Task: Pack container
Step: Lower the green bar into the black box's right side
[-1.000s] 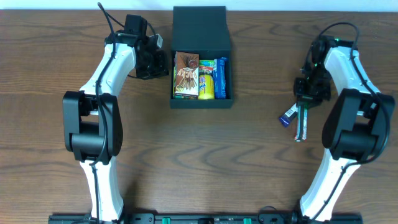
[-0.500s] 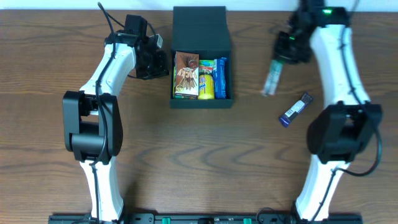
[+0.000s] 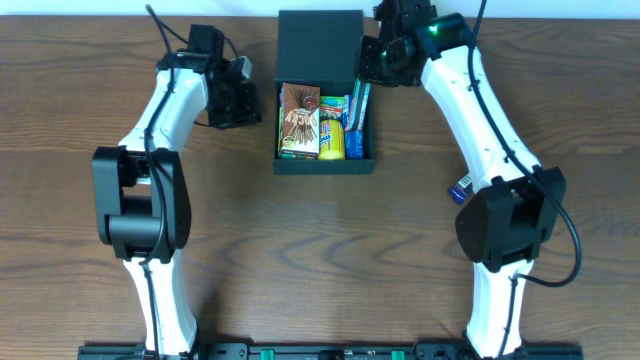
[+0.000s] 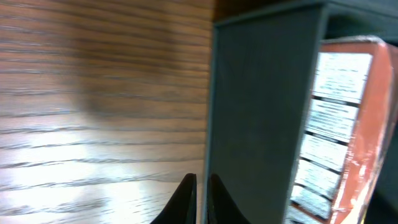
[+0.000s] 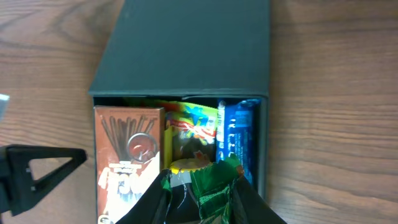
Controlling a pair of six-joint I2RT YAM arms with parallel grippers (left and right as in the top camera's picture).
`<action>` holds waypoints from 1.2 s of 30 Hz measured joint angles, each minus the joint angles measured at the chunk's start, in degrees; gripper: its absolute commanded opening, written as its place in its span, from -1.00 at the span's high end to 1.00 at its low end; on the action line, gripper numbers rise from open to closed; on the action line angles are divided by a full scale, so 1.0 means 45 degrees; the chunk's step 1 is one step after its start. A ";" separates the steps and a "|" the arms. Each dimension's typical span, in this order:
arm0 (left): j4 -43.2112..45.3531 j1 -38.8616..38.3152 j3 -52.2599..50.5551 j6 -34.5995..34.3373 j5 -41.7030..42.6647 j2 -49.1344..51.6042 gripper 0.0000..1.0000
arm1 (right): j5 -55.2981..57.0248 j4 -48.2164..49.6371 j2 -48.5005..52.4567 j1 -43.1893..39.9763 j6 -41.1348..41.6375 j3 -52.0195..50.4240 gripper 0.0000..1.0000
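The dark container (image 3: 325, 166) sits open at the top middle, its flap lid (image 3: 320, 45) laid back. Inside are a brown stick-snack box (image 3: 299, 121), a yellow packet (image 3: 332, 135) and a blue packet (image 3: 353, 135). My right gripper (image 3: 372, 68) is shut on a green packet (image 3: 358, 100) that hangs over the box's right side; the packet also shows in the right wrist view (image 5: 214, 193), above the contents. My left gripper (image 3: 243, 100) is shut and empty, just left of the box's left wall (image 4: 261, 112).
A small blue packet (image 3: 463, 187) lies on the wooden table at the right, partly hidden by my right arm. The left gripper's black body (image 5: 34, 174) shows at the left of the right wrist view.
My right gripper has carried the green packet from the right side of the table up and left to over the container. The blue packet stayed on the table. The left arm barely shifted.
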 measured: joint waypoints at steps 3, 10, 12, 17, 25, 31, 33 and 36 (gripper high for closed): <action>-0.0034 0.0296 0.0000 0.0029 0.0000 0.0000 0.83 | 0.0121 -0.0053 0.0005 0.0034 -0.0015 0.0000 0.97; -0.0267 0.0568 0.0000 0.0175 0.0000 0.0000 0.84 | 0.0534 -0.0374 0.0466 0.0306 -0.0155 0.0063 0.97; -0.0272 0.0563 0.0000 0.0262 0.0000 0.0000 0.84 | 0.0636 -0.0481 0.0641 0.0389 -0.0233 0.0063 0.93; -0.0277 0.0563 0.0000 0.0316 0.0000 0.0000 0.84 | 0.0821 -0.0457 0.0767 0.0481 -0.0617 0.0063 -0.57; -0.0277 0.0563 0.0000 0.0316 0.0005 0.0000 0.84 | 0.0903 -0.0384 0.0767 0.0476 -0.1205 0.0121 -0.78; -0.0267 0.0563 0.0000 0.0321 0.0442 0.0000 0.89 | 0.1049 -0.1195 0.0767 0.0170 -0.1418 0.0612 0.97; -0.0282 0.0529 0.0000 0.0321 0.0646 0.0000 0.88 | 0.1035 -0.1515 0.0767 -0.0238 -0.1268 0.0486 0.98; -0.0282 0.0418 0.0000 0.0316 0.0777 0.0000 0.88 | 0.0729 -0.1205 0.0767 -0.0913 -0.1146 -0.0087 0.97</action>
